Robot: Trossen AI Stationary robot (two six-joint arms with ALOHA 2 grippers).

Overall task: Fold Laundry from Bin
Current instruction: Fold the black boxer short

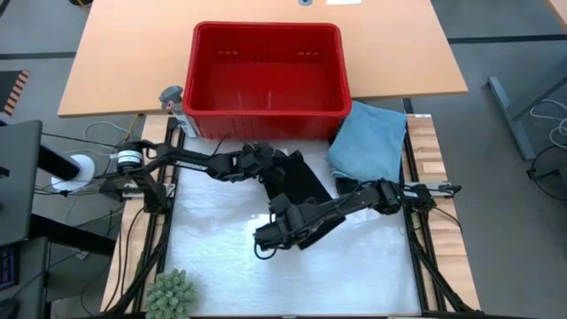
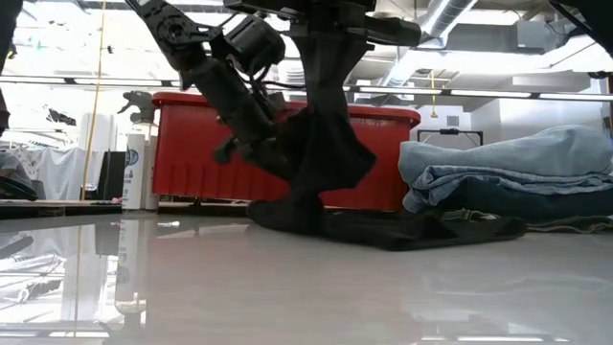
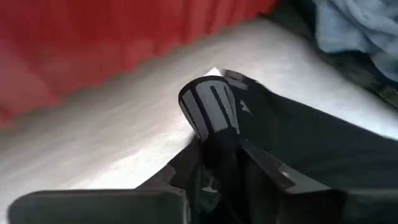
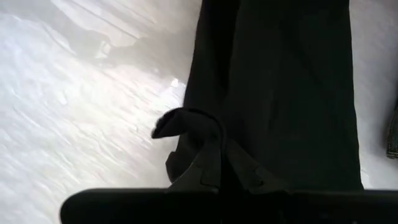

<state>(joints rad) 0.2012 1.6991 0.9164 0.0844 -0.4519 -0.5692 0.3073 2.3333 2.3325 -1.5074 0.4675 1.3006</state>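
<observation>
High view | bin [image 1: 266, 111] empty | R fingers [image 4: 211, 165] pinch black garment [image 1: 301, 182]

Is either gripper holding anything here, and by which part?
Only the right gripper pinches the black garment. The right gripper is shut on a folded edge of it; the left gripper is letting go of another bunched edge, the right one holding the cloth above the table.
</observation>
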